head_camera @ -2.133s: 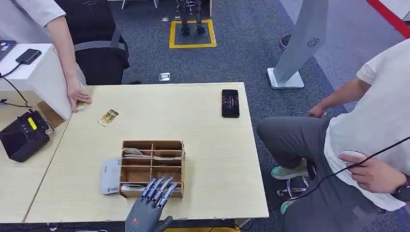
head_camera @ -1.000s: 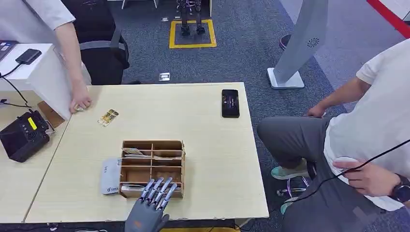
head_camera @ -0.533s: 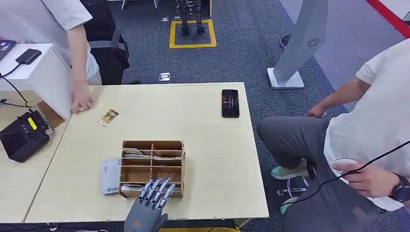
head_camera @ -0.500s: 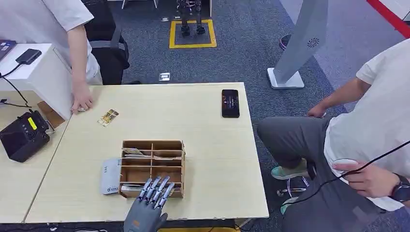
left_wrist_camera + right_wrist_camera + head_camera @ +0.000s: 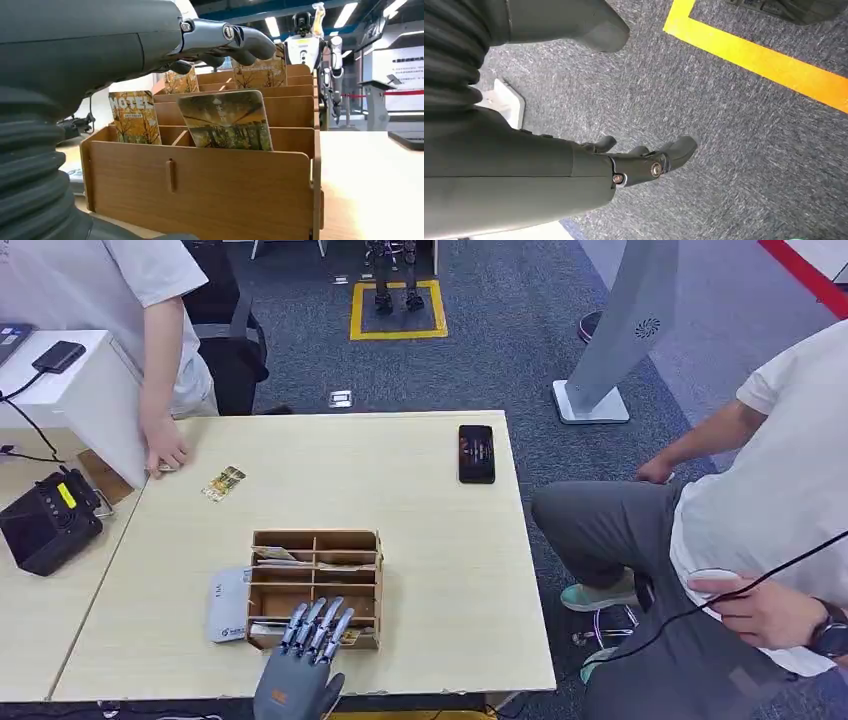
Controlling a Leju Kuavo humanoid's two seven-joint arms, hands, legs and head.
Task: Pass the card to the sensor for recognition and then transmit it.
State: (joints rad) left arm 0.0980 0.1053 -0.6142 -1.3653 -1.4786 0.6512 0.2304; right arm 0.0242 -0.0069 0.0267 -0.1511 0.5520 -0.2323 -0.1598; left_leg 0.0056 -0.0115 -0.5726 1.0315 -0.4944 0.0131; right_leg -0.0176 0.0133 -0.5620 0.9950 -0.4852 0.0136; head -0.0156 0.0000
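The left hand [image 5: 303, 660] is held open, fingers stretched over the wooden rack [image 5: 316, 587], nothing grasped. A card [image 5: 226, 121] printed with autumn trees is stood upright in the nearest slot. The right hand [image 5: 644, 162] is hung empty above carpet [image 5: 734, 150]
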